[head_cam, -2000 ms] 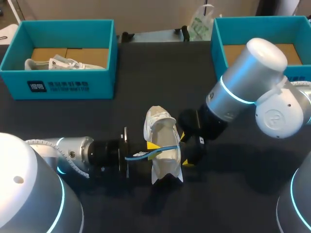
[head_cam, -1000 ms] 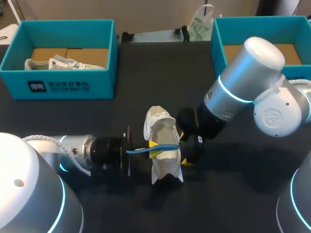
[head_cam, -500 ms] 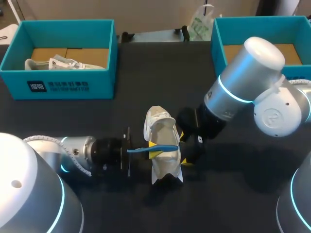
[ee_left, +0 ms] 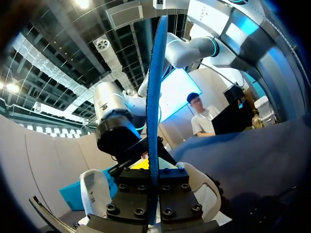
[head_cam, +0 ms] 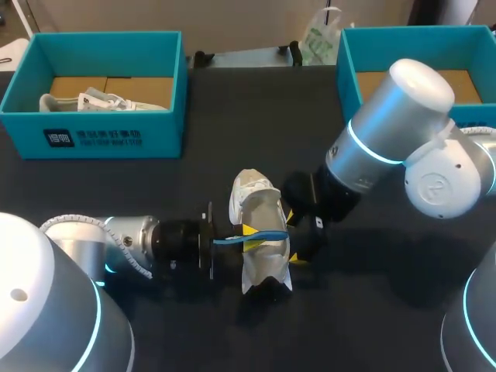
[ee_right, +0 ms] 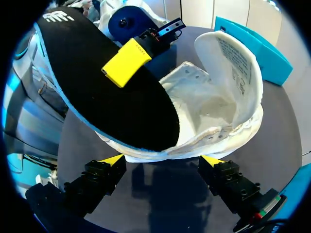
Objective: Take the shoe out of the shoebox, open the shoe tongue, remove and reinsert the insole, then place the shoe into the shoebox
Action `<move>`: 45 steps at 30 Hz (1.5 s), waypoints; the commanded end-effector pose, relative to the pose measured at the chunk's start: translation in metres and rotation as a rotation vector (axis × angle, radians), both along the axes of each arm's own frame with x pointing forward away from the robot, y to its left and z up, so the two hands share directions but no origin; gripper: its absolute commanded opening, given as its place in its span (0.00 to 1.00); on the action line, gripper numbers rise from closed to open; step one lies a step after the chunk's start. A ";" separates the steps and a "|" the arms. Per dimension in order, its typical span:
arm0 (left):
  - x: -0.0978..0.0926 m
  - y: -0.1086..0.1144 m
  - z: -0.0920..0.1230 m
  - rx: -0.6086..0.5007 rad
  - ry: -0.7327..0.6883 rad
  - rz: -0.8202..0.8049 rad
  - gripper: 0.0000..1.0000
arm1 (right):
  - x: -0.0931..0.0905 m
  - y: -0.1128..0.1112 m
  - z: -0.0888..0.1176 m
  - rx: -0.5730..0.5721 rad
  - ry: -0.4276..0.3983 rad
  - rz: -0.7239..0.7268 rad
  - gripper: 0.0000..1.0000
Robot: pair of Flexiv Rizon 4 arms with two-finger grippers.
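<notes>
1. Left gripper (head_cam: 248,232) comes in at the shoe from nine o'clock, clenched on the insole (head_cam: 271,233) with one yellow finger (ee_right: 127,62) flat on its black top face. Pinching it mid-length leaves a free end to be steered into the shoe, I judge
2. Right gripper (head_cam: 294,239) sits at the shoe's three o'clock side with its jaws spread and a tip either side of the middle of the sole's edge. Whether they touch it I cannot tell. It looks placed to brace the shoe against the sideways push
3. Between the two grippers the shoe (head_cam: 262,267) lies on the table (head_cam: 232,116), tongue (ee_right: 233,53) folded back so the mouth gapes. The insole slants over that mouth, not yet seated
4. Farthest off, a shoebox (head_cam: 93,139) at ten o'clock holds the other shoe (head_cam: 93,101), and the second box (head_cam: 349,70) at two o'clock shows bare cardboard, probably this shoe's home
</notes>
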State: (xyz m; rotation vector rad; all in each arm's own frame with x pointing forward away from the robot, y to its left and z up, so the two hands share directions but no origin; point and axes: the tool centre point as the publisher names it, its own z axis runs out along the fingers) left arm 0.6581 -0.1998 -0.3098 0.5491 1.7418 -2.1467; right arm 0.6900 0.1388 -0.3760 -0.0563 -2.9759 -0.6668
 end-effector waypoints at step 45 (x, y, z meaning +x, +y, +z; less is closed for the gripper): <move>0.028 -0.006 -0.043 0.226 -0.033 0.077 0.00 | -0.001 0.001 -0.001 -0.001 -0.003 -0.001 1.00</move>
